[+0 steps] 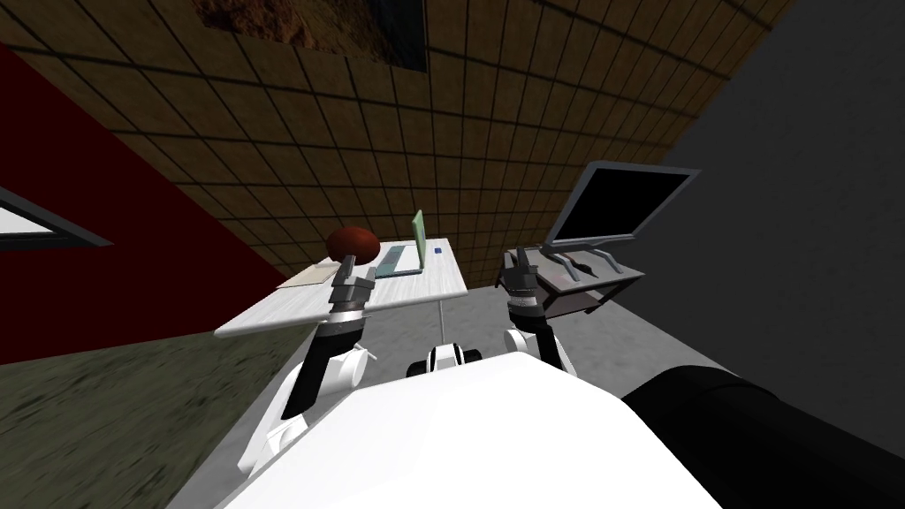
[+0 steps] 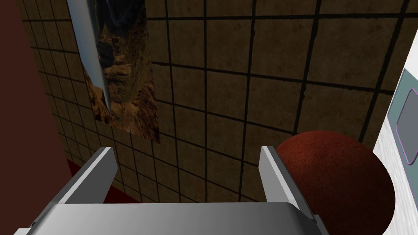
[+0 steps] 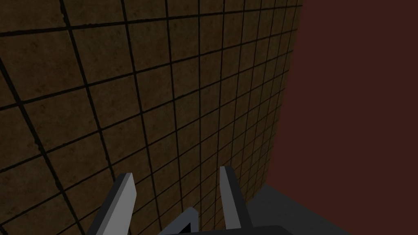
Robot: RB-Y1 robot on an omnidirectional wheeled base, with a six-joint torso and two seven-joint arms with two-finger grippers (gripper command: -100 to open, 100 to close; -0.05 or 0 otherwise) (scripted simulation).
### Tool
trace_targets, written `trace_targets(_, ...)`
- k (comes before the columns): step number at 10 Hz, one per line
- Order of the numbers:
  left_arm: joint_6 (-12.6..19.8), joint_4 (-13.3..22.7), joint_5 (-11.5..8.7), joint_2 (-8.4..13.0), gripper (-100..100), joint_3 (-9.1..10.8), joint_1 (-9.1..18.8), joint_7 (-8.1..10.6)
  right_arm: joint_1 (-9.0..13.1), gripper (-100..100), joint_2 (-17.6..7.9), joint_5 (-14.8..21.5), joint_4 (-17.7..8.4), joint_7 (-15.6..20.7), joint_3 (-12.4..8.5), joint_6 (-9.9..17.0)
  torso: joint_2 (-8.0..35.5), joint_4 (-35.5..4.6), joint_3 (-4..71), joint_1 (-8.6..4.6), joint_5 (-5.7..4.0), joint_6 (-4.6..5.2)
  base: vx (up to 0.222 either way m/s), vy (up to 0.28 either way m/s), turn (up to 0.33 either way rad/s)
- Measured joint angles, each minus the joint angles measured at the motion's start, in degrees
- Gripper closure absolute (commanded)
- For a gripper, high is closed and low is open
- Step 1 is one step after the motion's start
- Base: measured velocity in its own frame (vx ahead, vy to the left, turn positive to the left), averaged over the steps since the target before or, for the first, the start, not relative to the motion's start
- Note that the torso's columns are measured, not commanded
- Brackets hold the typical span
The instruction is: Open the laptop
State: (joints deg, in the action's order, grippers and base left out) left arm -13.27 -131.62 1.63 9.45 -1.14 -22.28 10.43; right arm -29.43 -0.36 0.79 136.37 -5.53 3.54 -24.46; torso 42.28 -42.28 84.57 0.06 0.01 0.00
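Observation:
The laptop (image 1: 402, 256) sits on a white table (image 1: 415, 296), its pale green lid standing upright over a grey-blue base. My left gripper (image 1: 350, 263) hovers over the table's near left part, just left of the laptop's base, and it is open with nothing between its fingers. In the left wrist view the left gripper (image 2: 187, 171) is wide open, a red-brown ball (image 2: 339, 179) lies just outside one finger (image 2: 277, 171), and the laptop's base (image 2: 404, 118) shows beyond the ball. My right gripper (image 1: 521, 261) is raised to the right of the table, with nothing in it.
The red-brown ball (image 1: 353, 241) rests on the table by the left gripper. A flat pale sheet (image 1: 309, 276) lies at the table's left end and a small blue thing (image 1: 437, 251) right of the laptop. A dark monitor (image 1: 619, 208) stands on a low stand at the right.

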Motion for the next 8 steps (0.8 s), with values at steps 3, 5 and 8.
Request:
trace_targets(3, 4.74, -0.13, -1.86, 0.54, -100, -0.63, 3.04, 1.21, 0.00, 0, 0.00, 0.00, 0.00, 0.00, 0.00, 0.00, 0.00, 0.00, 0.00, -0.03, -0.01, 0.00, -0.016, -0.073, 0.001)
trace_targets(5, 7.38, -0.35, -2.95, 0.79, -100, -0.88, 4.41, 1.98, 0.00, 0, 0.00, 0.00, 0.00, 0.00, 0.00, 0.00, -0.02, 0.01, 0.01, -0.03, -0.01, 0.00, -0.007, -0.062, 0.003)
trace_targets(8, 12.07, -0.60, -4.91, 0.85, -100, -1.54, 7.59, 3.38, 0.00, 0, 0.00, 0.00, 0.00, 0.00, 0.00, 0.00, 0.02, 0.00, -0.01, -0.07, -0.02, 0.00, -0.013, -0.080, 0.006)
